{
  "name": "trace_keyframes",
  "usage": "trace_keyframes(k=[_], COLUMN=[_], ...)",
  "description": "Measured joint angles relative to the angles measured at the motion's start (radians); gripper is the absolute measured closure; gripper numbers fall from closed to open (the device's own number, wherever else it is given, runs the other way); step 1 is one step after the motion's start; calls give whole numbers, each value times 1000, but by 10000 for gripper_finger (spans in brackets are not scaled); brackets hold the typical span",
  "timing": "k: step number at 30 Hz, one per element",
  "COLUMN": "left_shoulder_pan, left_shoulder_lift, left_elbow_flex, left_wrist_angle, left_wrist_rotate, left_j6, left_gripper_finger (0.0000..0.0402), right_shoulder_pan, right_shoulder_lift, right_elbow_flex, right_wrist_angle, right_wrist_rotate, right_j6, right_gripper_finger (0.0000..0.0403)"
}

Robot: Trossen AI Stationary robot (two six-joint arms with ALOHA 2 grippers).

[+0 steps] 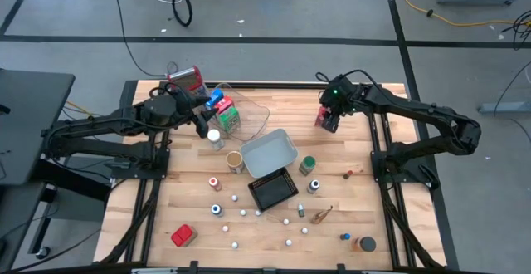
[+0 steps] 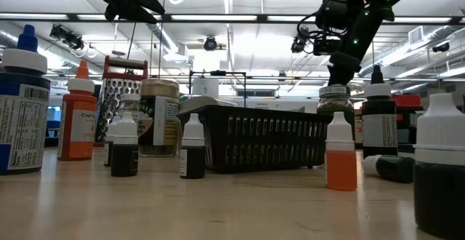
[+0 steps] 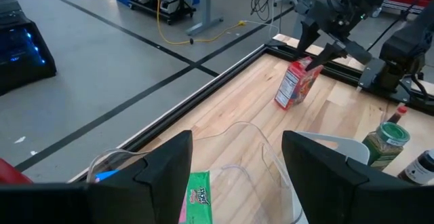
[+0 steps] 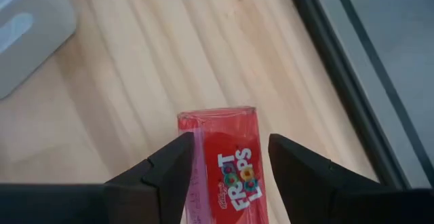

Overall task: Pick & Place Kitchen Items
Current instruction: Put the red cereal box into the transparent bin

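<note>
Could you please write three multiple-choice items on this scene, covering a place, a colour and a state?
1. Where does the right gripper hover?
A. over the black tray
B. over the Froot Loops carton
C. over the grater

2. What colour is that carton?
A. red
B. blue
C. green

3. How do the left gripper's fingers stand?
A. shut
B. clamped on a jar
C. open

Answers:
1 B, the right wrist view shows the carton between its fingers.
2 A, its printed face is red.
3 C, a wide empty gap shows between them.

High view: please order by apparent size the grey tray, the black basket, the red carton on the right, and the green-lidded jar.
1. Grey tray
2. Black basket, only slightly smaller
3. Red carton, partly hidden by the right gripper
4. Green-lidded jar
</note>
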Motion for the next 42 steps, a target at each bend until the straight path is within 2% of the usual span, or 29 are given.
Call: trace_keyframes(k=[5, 11, 15, 21, 26, 35, 42], left_shoulder_pan=[0, 0, 0, 0, 0, 0, 0], left_shoulder_lift=[0, 0, 0, 0, 0, 0, 0], left_elbow_flex=[0, 0, 0, 0, 0, 0, 0], left_wrist_angle=[0, 0, 0, 0, 0, 0, 0], left_wrist_rotate=[0, 1, 4, 4, 4, 4, 4], left_j6=[0, 0, -11, -11, -11, -11, -10], left_gripper_finger=[164, 164, 164, 164, 164, 164, 164], right_shoulder_pan=[0, -1, 0, 3, 5, 5, 5], right_shoulder_lift=[0, 0, 0, 0, 0, -3, -52], right_elbow_flex=[0, 0, 0, 0, 0, 1, 1], right_wrist_angle=[-2, 7, 5, 8, 8, 7, 2], right_wrist_rotate=[6, 105, 74, 29, 95, 98, 117], right_j6=[-17, 12, 59, -24, -46, -46, -44], right_gripper_finger=[199, 199, 199, 194, 164, 97, 74])
